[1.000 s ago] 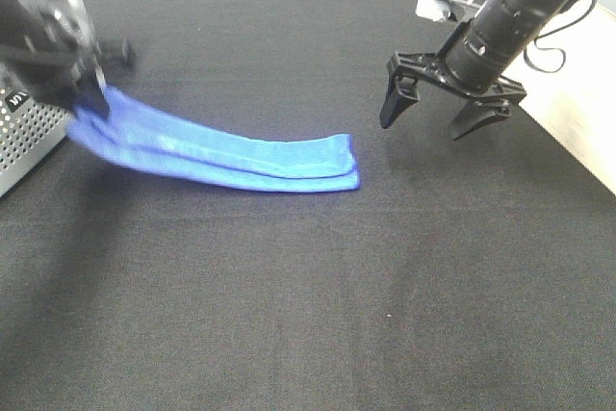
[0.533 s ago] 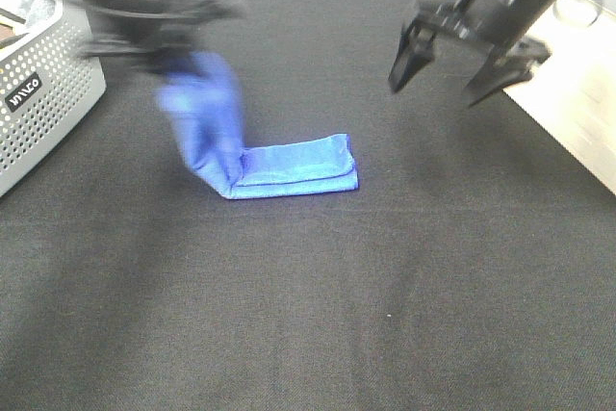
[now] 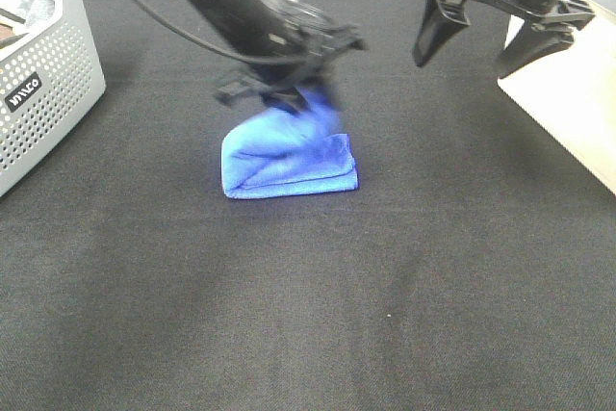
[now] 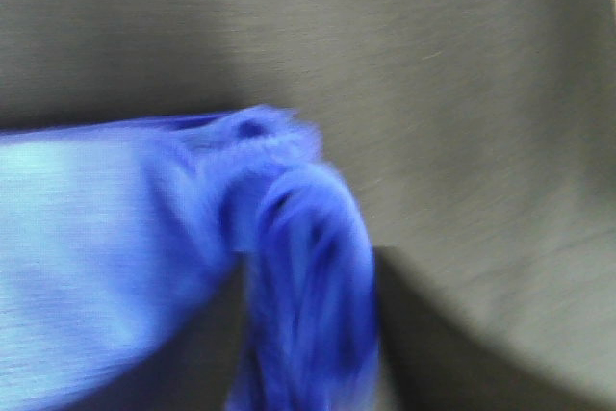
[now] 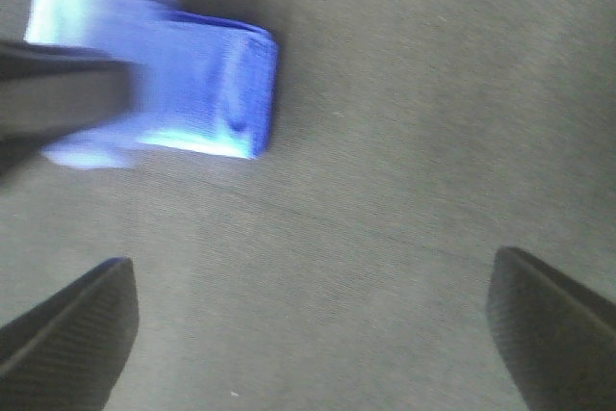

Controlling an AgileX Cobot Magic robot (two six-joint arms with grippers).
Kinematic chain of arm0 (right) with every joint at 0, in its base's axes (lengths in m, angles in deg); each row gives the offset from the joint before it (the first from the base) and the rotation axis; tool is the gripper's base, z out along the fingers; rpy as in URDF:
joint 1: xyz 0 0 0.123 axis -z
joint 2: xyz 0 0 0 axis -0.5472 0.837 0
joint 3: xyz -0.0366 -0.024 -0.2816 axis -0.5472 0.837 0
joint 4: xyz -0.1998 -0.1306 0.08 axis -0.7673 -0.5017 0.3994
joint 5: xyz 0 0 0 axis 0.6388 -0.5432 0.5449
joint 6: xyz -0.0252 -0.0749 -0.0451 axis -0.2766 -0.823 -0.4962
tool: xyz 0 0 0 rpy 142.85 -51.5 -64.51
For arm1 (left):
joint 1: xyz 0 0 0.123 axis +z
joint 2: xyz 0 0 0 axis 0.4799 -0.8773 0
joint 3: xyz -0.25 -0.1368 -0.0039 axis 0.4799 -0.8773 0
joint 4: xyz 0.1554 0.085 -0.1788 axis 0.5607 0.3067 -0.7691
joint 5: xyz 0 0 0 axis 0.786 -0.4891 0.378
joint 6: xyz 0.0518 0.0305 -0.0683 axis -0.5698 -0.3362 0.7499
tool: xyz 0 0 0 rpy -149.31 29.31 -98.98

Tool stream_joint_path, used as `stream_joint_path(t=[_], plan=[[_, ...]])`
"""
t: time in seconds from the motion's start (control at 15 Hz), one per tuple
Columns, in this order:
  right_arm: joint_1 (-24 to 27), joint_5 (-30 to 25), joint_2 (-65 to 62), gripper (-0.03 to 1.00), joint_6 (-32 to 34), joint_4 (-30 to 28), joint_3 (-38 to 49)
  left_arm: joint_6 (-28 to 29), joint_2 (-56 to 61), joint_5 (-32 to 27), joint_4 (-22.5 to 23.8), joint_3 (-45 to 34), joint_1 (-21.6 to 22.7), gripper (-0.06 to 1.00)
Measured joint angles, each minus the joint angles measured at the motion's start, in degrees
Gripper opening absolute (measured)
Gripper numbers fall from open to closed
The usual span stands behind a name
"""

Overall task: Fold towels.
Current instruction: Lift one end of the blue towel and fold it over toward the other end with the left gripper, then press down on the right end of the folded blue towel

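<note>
The left tool (image 3: 289,95) is carrying one end of the blue towel (image 3: 289,159) over the half that is lying flat on the black desk (image 3: 404,286). It is motion-blurred, but its fingers appear closed on the raised cloth. Half a second ago this tool was holding that end up near the grey perforated basket (image 3: 53,69). Now it is hanging above the middle of the desk, almost over the towel's right edge. The towel was a long strip a second ago and is now bunching into a short, thick packet left of centre. In the left wrist view a rolled lip of cloth is filling the near field, and the fingers are showing there. The right tool (image 3: 469,57) is hovering spread wide and gripping nothing. It is sitting higher and farther back than before, well apart from the towel.
</note>
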Motion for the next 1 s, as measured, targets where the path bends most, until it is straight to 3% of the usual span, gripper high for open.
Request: stream_joint_path(t=[0.13, 0.27, 0.4, 0.53, 0.67, 0.73, 0.8, 1.0], plan=[[0.00, -0.29, -0.11, 0.92, 0.69, -0.52, 0.00, 0.17, -1.03, 4.53, -3.50, 0.57, -1.43, 0.71], [0.00, -0.52, -0.11, 0.92, 0.80, -0.34, 0.00, -0.06, -0.57, 6.02, -2.92, 0.74, -1.20, 0.74], [0.00, -0.34, -0.11, 0.92, 0.74, 2.46, 0.00, -1.83, 1.49, 5.33, 1.03, 0.74, 1.38, 0.74], [0.00, 0.34, 0.34, 0.92, -1.32, 10.49, 0.00, -4.24, 4.47, 1.09, 6.36, 0.92, 5.39, 0.74], [-0.17, 0.11, 4.41, 0.92, -9.22, 25.04, 0.00, -5.67, 6.99, -5.33, 11.75, 1.09, 10.14, 0.74], [-0.17, 0.11, 4.41, 0.92, -9.22, 25.04, 0.00, -5.67, 6.99, -5.33, 11.75, 1.09, 10.14, 0.74], [-1.95, -0.86, 9.17, 0.92, -17.65, 37.18, 0.00, -6.76, 7.22, -10.54, 14.90, 1.09, 12.83, 0.75], [-6.36, -0.52, 16.27, 0.92, -27.33, 46.98, -0.34, -7.45, 7.22, -14.90, 17.99, 1.09, 15.41, 0.75]])
